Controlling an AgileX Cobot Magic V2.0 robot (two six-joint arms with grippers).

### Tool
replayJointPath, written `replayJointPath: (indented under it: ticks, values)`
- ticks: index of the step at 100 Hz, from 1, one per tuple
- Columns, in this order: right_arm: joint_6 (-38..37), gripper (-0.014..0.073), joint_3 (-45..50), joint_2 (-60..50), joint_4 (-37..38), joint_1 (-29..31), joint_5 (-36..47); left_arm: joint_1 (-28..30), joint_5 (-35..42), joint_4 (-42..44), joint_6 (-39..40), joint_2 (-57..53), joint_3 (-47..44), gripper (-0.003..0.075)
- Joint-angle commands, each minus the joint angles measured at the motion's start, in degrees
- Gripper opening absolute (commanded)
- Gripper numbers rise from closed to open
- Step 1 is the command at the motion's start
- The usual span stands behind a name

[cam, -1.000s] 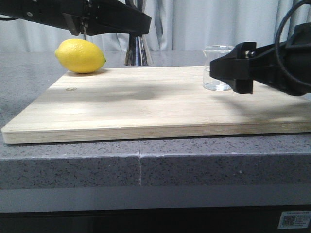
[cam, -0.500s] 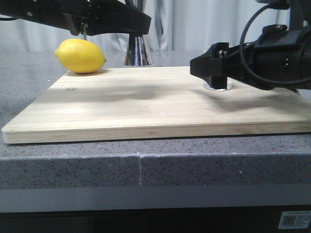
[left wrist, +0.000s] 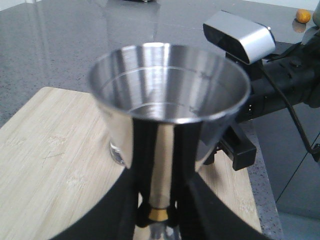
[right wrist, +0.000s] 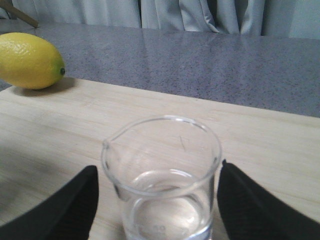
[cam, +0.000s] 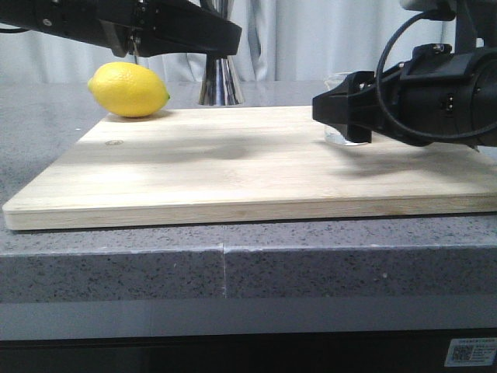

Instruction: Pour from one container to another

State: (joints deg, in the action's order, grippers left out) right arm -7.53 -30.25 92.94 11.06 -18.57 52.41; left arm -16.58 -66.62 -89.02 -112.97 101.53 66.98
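Front view: right claw (cam: 342,109) at beaker (cam: 342,134) height over the wooden board (cam: 256,163) on the grey worktop (cam: 233,264); beaker mostly hidden behind the claw, its base on the board. Left claw (cam: 221,39) holds the jigger (cam: 220,81) by its upper part, base in the air above the board. Lemon (cam: 128,90) well apart from the right claw, just beside the left.

Left wrist view: left claw (left wrist: 157,212) pinching the jigger (left wrist: 167,107) at its gold-banded waist; cup mouth open upward.

Right wrist view: right claw (right wrist: 157,192) spread, fingers (right wrist: 70,205) either side of the beaker (right wrist: 162,175), small gaps visible; beaker upright between them.
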Motion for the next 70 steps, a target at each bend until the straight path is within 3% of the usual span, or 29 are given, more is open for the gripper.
replayJointPath:
  ticks: [1,24,46,70]
  values:
    - [0.0,0.0416,-1.4,-1.8,0.2,0.1,4.8,-0.5,-6.1,-3.9,0.4,-3.2,1.6,0.0071]
    - [0.0,0.0409,-1.4,-1.8,0.2,0.1,4.8,-0.5,-6.1,-3.9,0.4,-3.2,1.6,0.0071]
    - [0.0,0.0261,-1.4,-1.8,0.5,0.1,5.3,-0.5,-6.1,-3.9,0.4,-3.2,1.6,0.0071]
    - [0.0,0.0237,-1.4,-1.8,0.7,0.1,6.9,-0.5,-6.1,-3.9,0.4,-3.2,1.6,0.0071]
